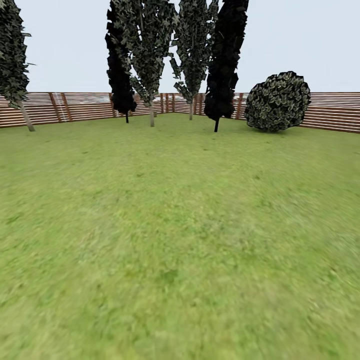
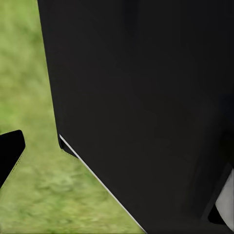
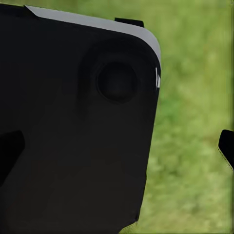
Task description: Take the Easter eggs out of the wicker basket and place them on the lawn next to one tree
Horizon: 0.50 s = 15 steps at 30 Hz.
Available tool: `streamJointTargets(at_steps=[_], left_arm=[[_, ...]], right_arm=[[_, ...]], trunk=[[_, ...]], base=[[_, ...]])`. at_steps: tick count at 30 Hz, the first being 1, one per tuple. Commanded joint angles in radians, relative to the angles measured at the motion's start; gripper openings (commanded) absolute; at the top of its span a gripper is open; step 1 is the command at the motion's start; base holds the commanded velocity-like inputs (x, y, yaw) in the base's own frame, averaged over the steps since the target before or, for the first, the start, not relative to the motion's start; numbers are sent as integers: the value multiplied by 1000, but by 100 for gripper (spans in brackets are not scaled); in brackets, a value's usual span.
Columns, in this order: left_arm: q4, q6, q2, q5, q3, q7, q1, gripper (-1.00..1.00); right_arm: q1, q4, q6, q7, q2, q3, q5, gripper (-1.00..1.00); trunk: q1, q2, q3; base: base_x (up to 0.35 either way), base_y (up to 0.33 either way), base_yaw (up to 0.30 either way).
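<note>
We are still out looking, so this is the search step of the job, before any egg is picked up. In the head view the lawn (image 1: 180, 240) spreads wide and green ahead of us, and it runs back to a brown slat fence (image 1: 75, 106). The basket and the three eggs are not in front of us here, so we cannot say where they are. Far back by the fence stand some very dark, tall trees (image 1: 225, 55) and a round dark bush (image 1: 277, 101). Among them is a tree (image 1: 150, 50) with a pale trunk and green leaves, and another like it stands at the far left edge (image 1: 12, 55). Either could be the spot for the eggs later. Each wrist view looks down past a big black part of the robot's body (image 2: 146, 97) onto grass. We see little black bits at the edges that may be fingertips, but we cannot tell if either hand is spread or squeezed. We think the next move is to turn or roll until the basket comes into sight, then drive up close to it.
</note>
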Motion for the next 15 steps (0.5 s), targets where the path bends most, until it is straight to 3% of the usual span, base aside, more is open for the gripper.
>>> streamJointTargets(at_steps=[1, 15], left_arm=[[-1, 0, -1, 0, 1, -1, 0, 100], [-1, 0, -1, 0, 1, -1, 0, 100]], right_arm=[[0, 1, -2, -1, 2, 2, 8, 100], [0, 3, -2, -1, 4, 2, 6, 100]], trunk=[[1, 0, -1], [1, 0, -1]], base=[[325, 0, -1], [325, 0, 0]])
